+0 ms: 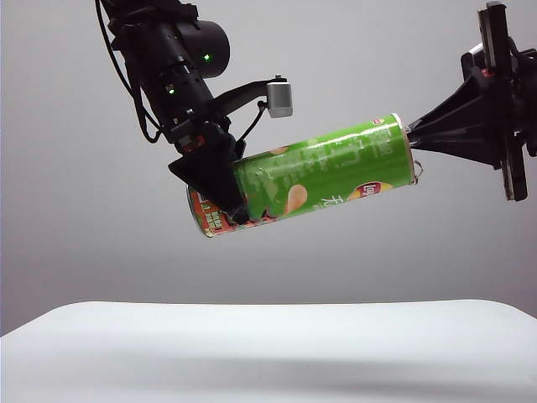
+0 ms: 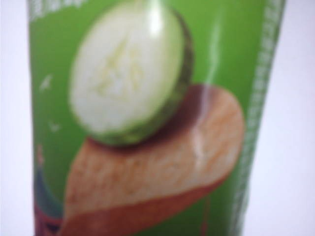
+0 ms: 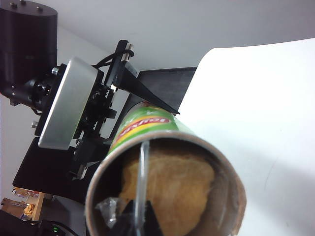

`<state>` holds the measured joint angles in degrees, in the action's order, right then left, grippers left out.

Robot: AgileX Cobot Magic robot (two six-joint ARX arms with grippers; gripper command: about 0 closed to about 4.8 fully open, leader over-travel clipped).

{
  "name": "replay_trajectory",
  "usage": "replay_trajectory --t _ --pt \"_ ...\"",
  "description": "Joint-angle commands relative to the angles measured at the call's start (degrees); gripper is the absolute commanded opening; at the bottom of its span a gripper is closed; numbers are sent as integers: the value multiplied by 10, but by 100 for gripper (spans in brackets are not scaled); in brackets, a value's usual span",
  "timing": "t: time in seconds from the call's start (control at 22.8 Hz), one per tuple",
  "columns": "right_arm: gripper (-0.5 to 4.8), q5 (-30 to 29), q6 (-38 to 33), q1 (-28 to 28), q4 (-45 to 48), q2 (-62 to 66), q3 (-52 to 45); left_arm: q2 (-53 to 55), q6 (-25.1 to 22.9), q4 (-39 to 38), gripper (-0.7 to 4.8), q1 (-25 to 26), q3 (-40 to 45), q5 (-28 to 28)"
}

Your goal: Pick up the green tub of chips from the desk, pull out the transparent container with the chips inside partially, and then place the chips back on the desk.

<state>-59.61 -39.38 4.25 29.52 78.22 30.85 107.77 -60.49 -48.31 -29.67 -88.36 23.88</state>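
The green tub of chips (image 1: 319,172) hangs in the air well above the worktop (image 1: 268,348), lying nearly level with its open end tipped a little upward toward the right. The left pincer (image 1: 220,189) is clamped around the tub near its orange-red base end, its dark fingers wrapping the can. In the left wrist view the tub's printed side (image 2: 147,118) fills most of the picture, a cucumber slice and a crisp, all blurred.

Looking into the open mouth from the right wrist, the chips (image 3: 170,189) sit stacked inside, golden and curved, with the thin clear edge of the transparent container (image 3: 142,172) standing across them. The right pincer (image 3: 140,222) has its tips at that mouth, drawn together on the clear edge; in the exterior view it meets the can's rim (image 1: 409,143).

The worktop is plain white and smooth. Behind it the wall is pale grey.
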Motion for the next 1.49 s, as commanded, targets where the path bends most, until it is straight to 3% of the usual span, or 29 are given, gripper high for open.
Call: replay_trajectory --t 0.04,0.26,0.57,1.1,1.14,1.19,1.23,1.27,1.4,1.49 --pt "-7 -3 12 1 8 -2 2 -3 -1 -9 212 -3 -3 13" --pt "-8 -3 21 -16 7 -2 1 -3 -1 -52 214 -1 -3 -37" --pt "-8 -5 21 -56 3 -2 1 -5 12 -66 211 16 -3 -35" --pt "-7 4 24 -53 3 -2 1 -9 23 -49 211 22 -5 -8" --pt "4 4 24 -53 4 -2 1 -9 23 -47 210 22 -5 -4" --pt "58 4 27 -53 7 -2 1 -9 24 -44 210 22 -5 -5" --pt "185 3 33 -53 9 -2 1 -9 24 -43 210 22 -5 -6" --pt "242 4 35 -54 10 -2 1 -9 24 -43 210 22 -5 -7" --pt "285 4 38 -54 18 -2 1 -9 25 -40 209 25 -5 -25" --pt "343 -6 38 -54 40 -2 1 -7 27 -28 209 26 -3 -54"
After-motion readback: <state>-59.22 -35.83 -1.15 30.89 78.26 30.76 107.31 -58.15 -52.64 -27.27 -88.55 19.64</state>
